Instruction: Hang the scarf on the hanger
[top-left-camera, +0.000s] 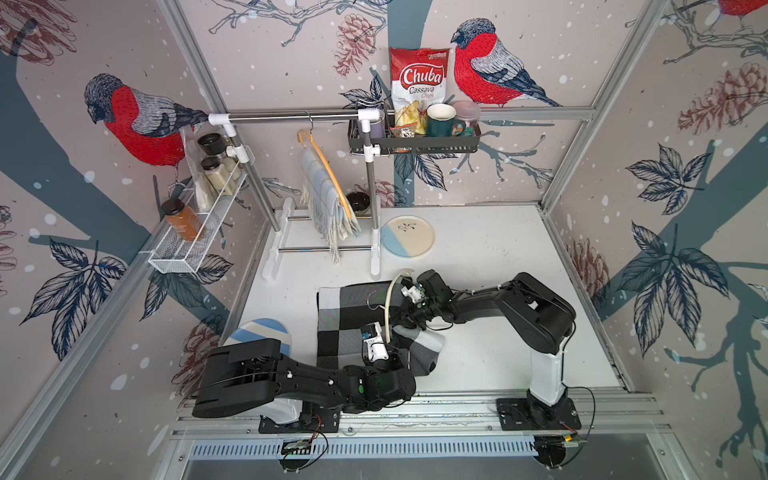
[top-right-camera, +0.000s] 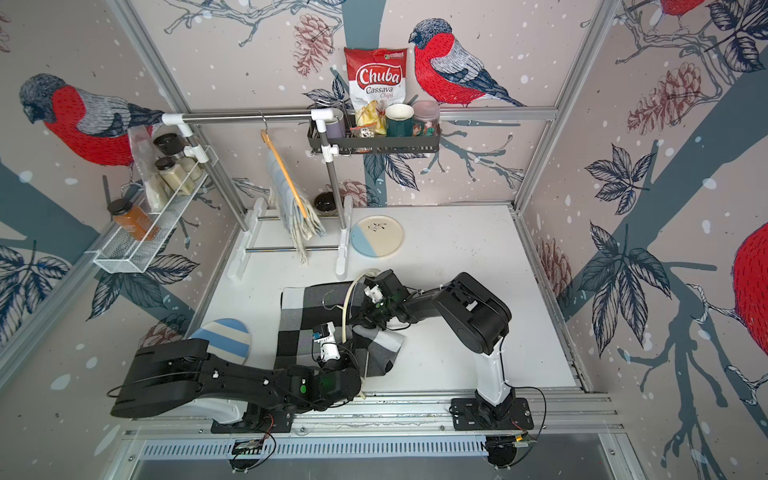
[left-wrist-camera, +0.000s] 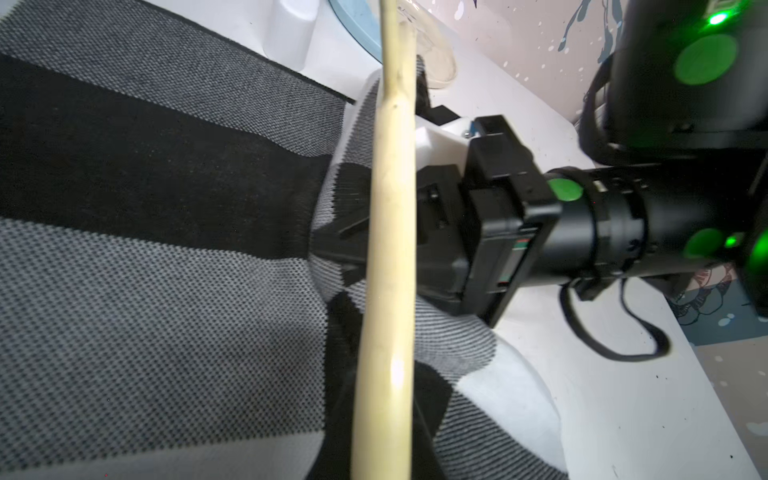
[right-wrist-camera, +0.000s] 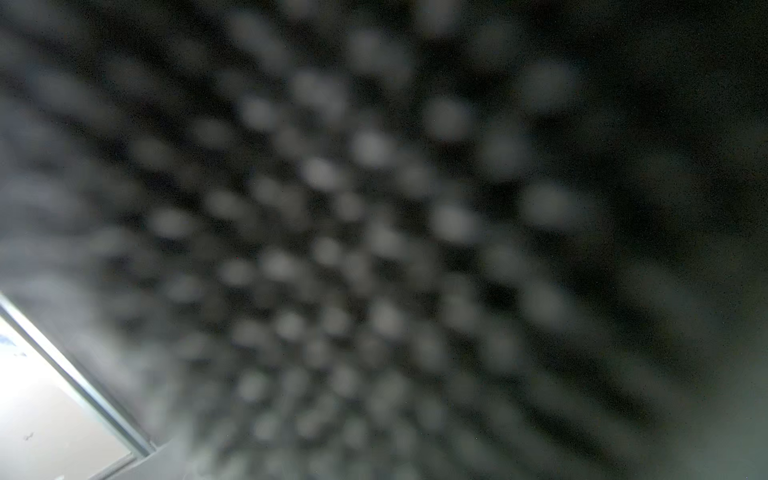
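Black, grey and white checked knit scarf (top-left-camera: 345, 320) lies flat on the white tabletop (top-left-camera: 490, 257), centre-near, between the two arms. Its right end is bunched up.

Cream curved hanger (top-left-camera: 388, 311) with a thin wire hook sits over the right part of the scarf, long axis near-to-far. It crosses the scarf rather than lying along it.

Left gripper (top-left-camera: 380, 332) is at the hanger's near end. In the left wrist view the cream bar runs straight through the picture, so it reads as pressed together on the hanger. The dark fingertips show at the bottom, on both sides of the bar.

Right gripper (left-wrist-camera: 347, 247) is down on the bunched cloth just right of the bar, with its jaws closed. It looks like a pinch on the scarf's right end, with cloth puckered around it. The right wrist view is nothing but blurred knit, so the cloth is right against the lens.

Key relation: most of the scarf lies left of the bar and the pinched end lies right of it. The cloth passes beneath the bar. The right arm is the nearer one to the free end. Judgement: the next move is to lift that end and carry it leftward over the bar while the left arm holds the hanger steady. Risks are the cloth slipping out of the pinch or the hanger twisting.
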